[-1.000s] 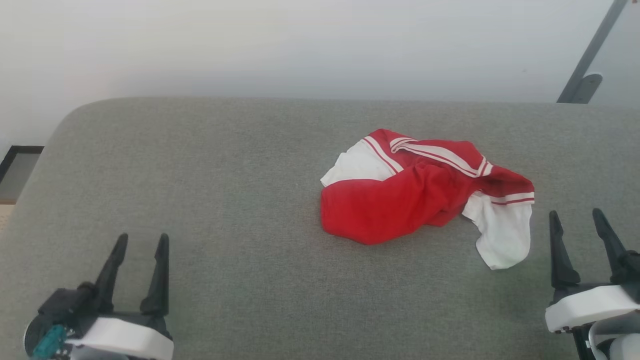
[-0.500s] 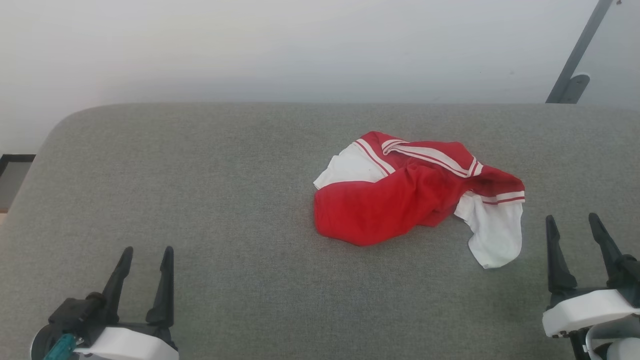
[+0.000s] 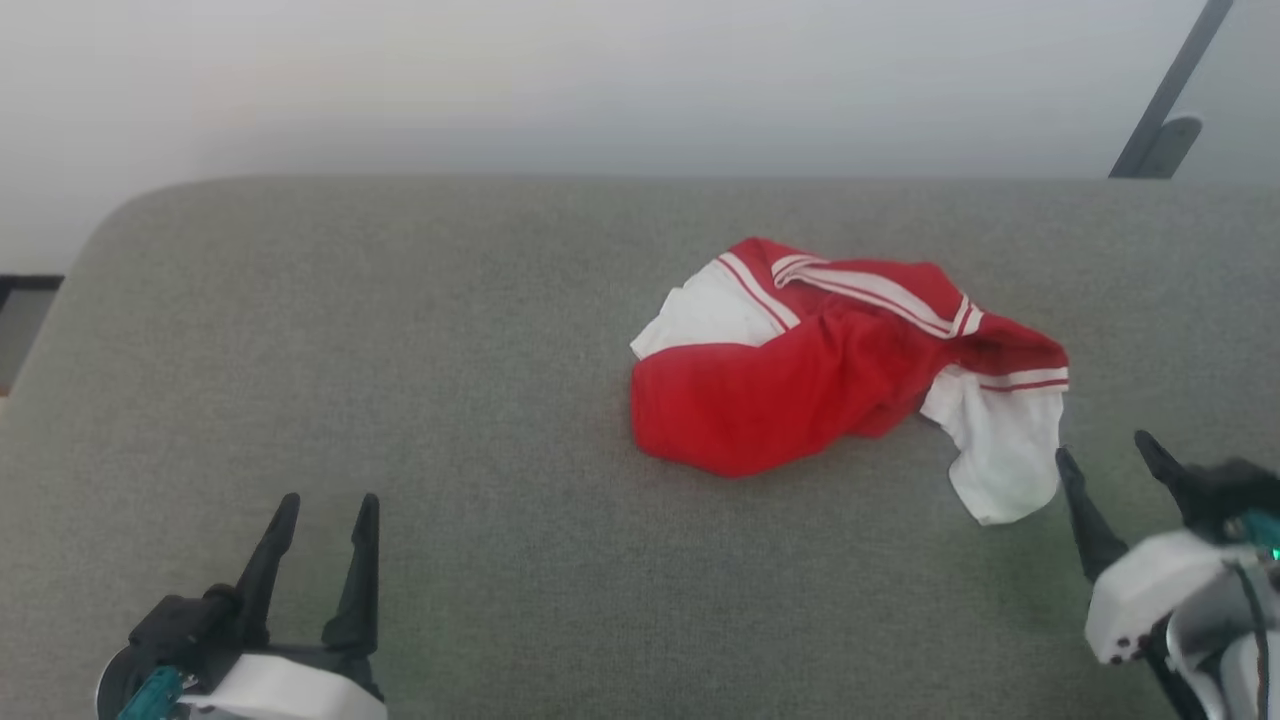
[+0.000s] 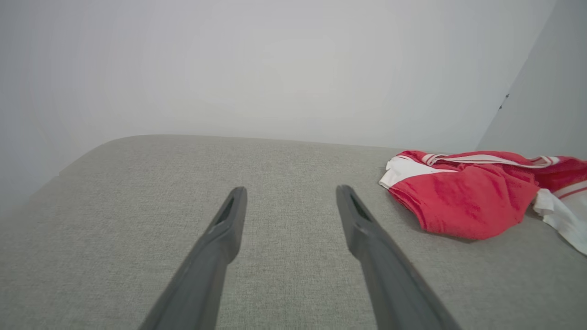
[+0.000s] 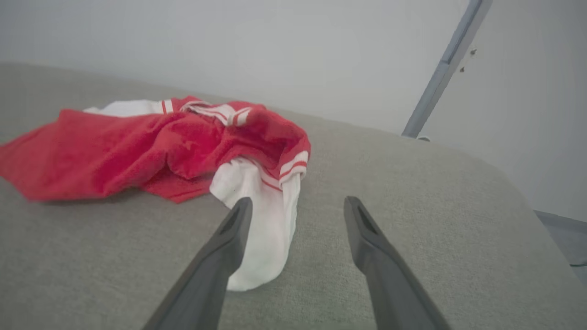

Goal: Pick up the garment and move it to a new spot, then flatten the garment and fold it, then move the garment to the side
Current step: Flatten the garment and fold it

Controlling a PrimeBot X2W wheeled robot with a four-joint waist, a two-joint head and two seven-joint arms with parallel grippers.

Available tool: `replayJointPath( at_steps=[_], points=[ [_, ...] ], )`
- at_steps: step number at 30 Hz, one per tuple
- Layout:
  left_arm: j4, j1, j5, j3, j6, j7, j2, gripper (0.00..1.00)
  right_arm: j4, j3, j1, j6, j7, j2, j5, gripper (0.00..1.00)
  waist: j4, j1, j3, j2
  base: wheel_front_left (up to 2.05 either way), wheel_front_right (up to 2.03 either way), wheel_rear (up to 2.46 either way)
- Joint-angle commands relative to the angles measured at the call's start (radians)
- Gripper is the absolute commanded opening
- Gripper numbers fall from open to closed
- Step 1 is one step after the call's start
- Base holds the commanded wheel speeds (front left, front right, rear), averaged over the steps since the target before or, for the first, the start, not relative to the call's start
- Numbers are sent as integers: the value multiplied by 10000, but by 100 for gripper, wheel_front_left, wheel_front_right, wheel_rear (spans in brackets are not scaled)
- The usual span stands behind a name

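Observation:
The garment (image 3: pixel 800 385) lies crumpled right of centre on the grey fabric surface (image 3: pixel 450 400): red body, white sleeve parts, white stripe trim. It also appears in the left wrist view as the garment (image 4: pixel 463 201) at the right, and in the right wrist view as the garment (image 5: pixel 137 146) ahead and left. My right gripper (image 3: pixel 1105 455) is open at the lower right, tilted left, its left finger close beside the white sleeve (image 5: pixel 268 229). My left gripper (image 3: pixel 325 505) stands open at the lower left, far from the cloth, with nothing between its fingers.
A pale wall (image 3: pixel 600 80) runs behind the grey surface. A dark slanted bar with a bracket (image 3: pixel 1160 120) stands at the back right. The surface's rounded corner (image 3: pixel 110 225) falls away at the back left, with dark floor (image 3: pixel 20 310) beyond.
My right gripper has tilted and moved left toward the white sleeve. The head camera has shifted slightly. The garment lies as before.

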Motion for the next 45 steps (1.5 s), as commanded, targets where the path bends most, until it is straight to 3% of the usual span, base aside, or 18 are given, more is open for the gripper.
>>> replayJointPath(
  at_steps=[1, 8, 12, 13, 14, 15, 16, 21, 27, 36, 42, 43, 44, 45],
  points=[
    [-14, -212, -57, -49, -18, -48, -41, 100, 23, 450, -395, -1, 898, -445, 236, 100, 35, 0, 357, -1, 0, 0, 0],
    [169, -758, -119, -434, -19, -48, -274, 100, -251, 1780, -1408, 1, 4735, -2146, 1696, 100, 271, 0, 1350, -1, 0, 0, 0],
    [258, -1133, -168, -629, -18, -49, -416, 100, -560, 2204, -1812, 1, 6035, -2621, 2376, 100, 355, 0, 1888, -1, 0, 0, 0],
    [295, -1212, -179, -688, -18, -49, -444, 100, -646, 2324, -1907, 1, 6159, -2764, 2436, 82, 370, 0, 2002, -1, 0, 0, 0],
    [295, -1212, -179, -688, -18, -49, -444, 100, -646, 2324, -1907, 1, 6159, -2764, 2436, 82, 370, 0, 2002, -1, 0, 0, 0],
    [313, -1296, -178, -726, -19, -49, -467, 100, -681, 2426, -1973, -6, 6249, -2858, 2546, 29, 381, 0, 2095, -1, 0, 0, 0],
    [319, -1365, -180, -728, -18, -49, -475, 100, -737, 2489, -2047, -6, 6241, -2933, 2574, 0, 379, 0, 2190, -1, 0, 0, 0],
    [268, -1832, -250, -779, -18, -49, -386, 100, -764, 1990, -2209, -7, 6563, -3317, 2892, 0, 255, 0, 2647, -1, 0, 0, 0],
    [20, -2425, -434, -984, -18, -49, -167, 100, -426, 412, -2847, -7, 6796, -3853, 3158, 0, 166, 0, 3281, -1, 0, 0, 0],
    [-88, -3408, -651, -1646, -18, -49, 146, 100, 1819, -632, -4766, -7, 6596, -4519, 3132, 0, 329, 0, 4234, -1, 0, 0, 0],
    [82, -3946, -953, -1946, -18, -49, 496, 100, 3185, -659, -5606, -6, 5544, -4155, 2719, 0, 162, 0, 4470, -1, 0, 0, 0],
    [94, -4063, -1021, -2014, -18, -49, 594, 100, 3323, -588, -5684, -6, 5296, -4045, 2678, 33, 75, 0, 4480, -1, 0, 0, 0],
    [128, -4189, -1039, -2141, -20, -49, 753, 100, 3407, -473, -5717, -6, 5033, -3938, 2615, 100, -14, 0, 4462, -1, 0, 0, 0],
    [151, -4338, -1070, -2297, -18, -49, 929, 100, 3456, -375, -5720, 2, 4750, -3866, 2595, 100, -110, 0, 4437, -1, 0, 0, 0]
  ],
)
